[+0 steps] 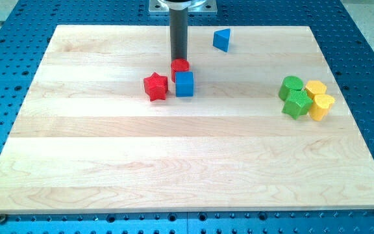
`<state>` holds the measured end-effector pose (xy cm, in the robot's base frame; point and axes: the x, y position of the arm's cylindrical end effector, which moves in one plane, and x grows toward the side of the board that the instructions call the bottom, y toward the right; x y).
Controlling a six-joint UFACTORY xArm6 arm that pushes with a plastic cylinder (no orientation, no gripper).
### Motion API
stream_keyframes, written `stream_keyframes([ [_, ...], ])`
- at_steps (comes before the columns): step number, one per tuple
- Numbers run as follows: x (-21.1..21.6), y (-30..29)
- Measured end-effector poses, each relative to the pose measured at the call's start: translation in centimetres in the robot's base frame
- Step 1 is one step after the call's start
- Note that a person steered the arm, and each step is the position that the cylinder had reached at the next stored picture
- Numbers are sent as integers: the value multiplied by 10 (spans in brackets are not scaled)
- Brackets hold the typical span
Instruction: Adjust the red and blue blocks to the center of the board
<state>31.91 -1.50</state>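
A red star-shaped block (pixel 155 86) lies left of a blue cube (pixel 184 84), close beside it. A red round block (pixel 180 65) sits just above the blue cube, touching it. A blue triangular block (pixel 222 39) lies apart near the view's top edge of the board. My tip (pixel 178 59) stands just above the red round block, at its upper edge. The rod rises straight up from there to the mount at the view's top.
The wooden board (pixel 174 162) lies on a blue perforated table. At the view's right is a tight cluster: a green round block (pixel 291 85), a green star-like block (pixel 297 104), and two yellow blocks (pixel 315 89) (pixel 321 107).
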Motion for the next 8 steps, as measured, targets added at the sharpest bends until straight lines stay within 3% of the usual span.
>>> stream_keyframes([
  [2, 36, 0],
  [3, 34, 14],
  [4, 3, 113],
  [5, -67, 224],
  [6, -127, 223],
  [8, -93, 141],
])
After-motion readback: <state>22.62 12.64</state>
